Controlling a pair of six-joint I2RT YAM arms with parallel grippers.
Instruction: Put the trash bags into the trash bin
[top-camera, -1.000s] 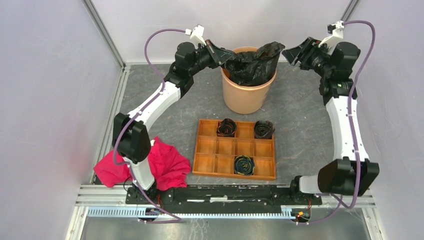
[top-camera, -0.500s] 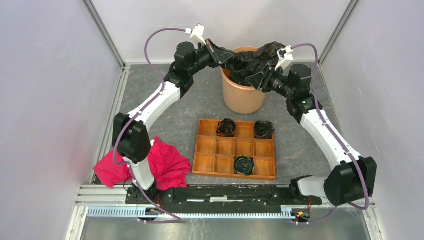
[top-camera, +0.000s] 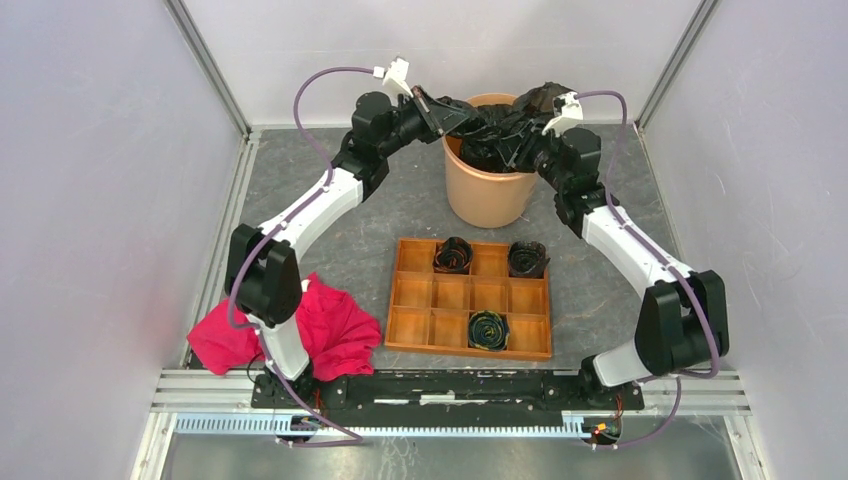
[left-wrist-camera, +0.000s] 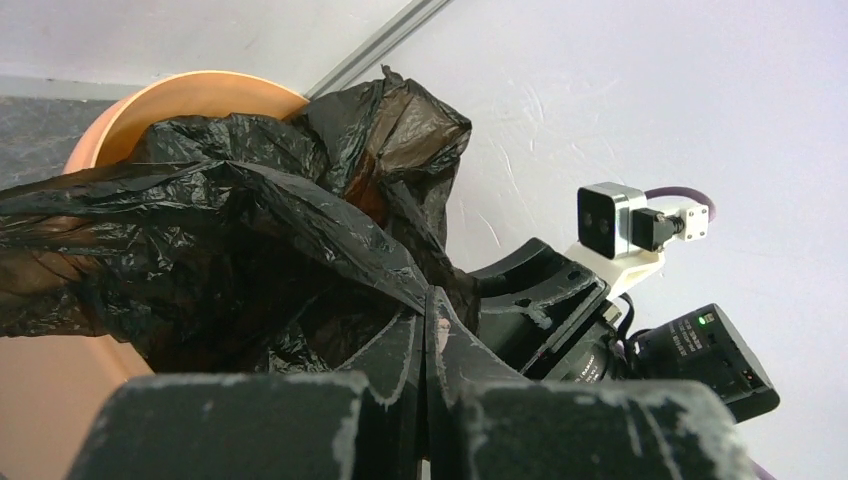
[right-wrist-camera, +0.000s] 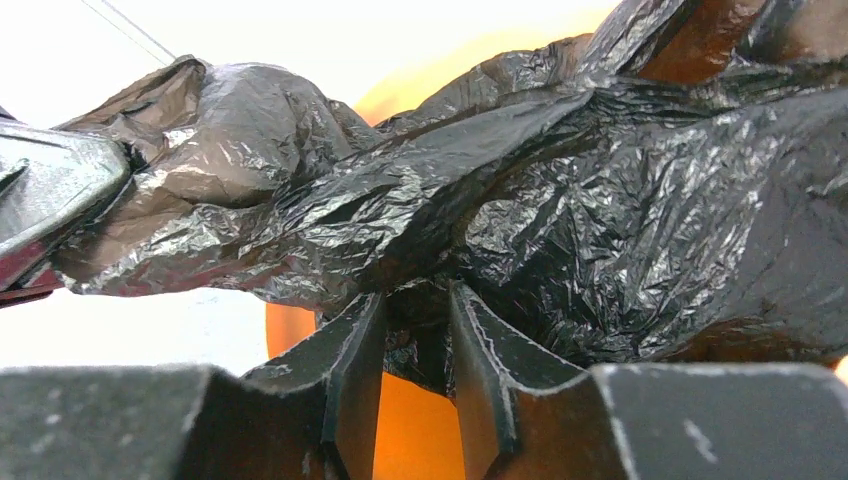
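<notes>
The black, wrinkly trash bag (top-camera: 505, 125) lies bunched across the mouth of the round orange trash bin (top-camera: 487, 195) and sticks up above its rim. My left gripper (top-camera: 445, 112) is at the bin's left rim, shut on a stretched edge of the bag (left-wrist-camera: 230, 230), jaws pressed together (left-wrist-camera: 428, 300). My right gripper (top-camera: 522, 140) reaches in from the right rim. In the right wrist view its jaws (right-wrist-camera: 418, 295) stand narrowly apart with the bag (right-wrist-camera: 560, 180) loose beyond the tips. The bin's orange wall (right-wrist-camera: 420, 420) shows below them.
A wooden compartment tray (top-camera: 405, 325) lies in front of the bin and holds three dark rolls (top-camera: 453, 255). A red cloth (top-camera: 335, 325) lies by the left arm's base. Enclosure walls stand behind and to both sides of the bin.
My right arm has swung left from beside the bin onto the bag, and its jaws have narrowed. The left gripper has kept its grip and barely moved.
</notes>
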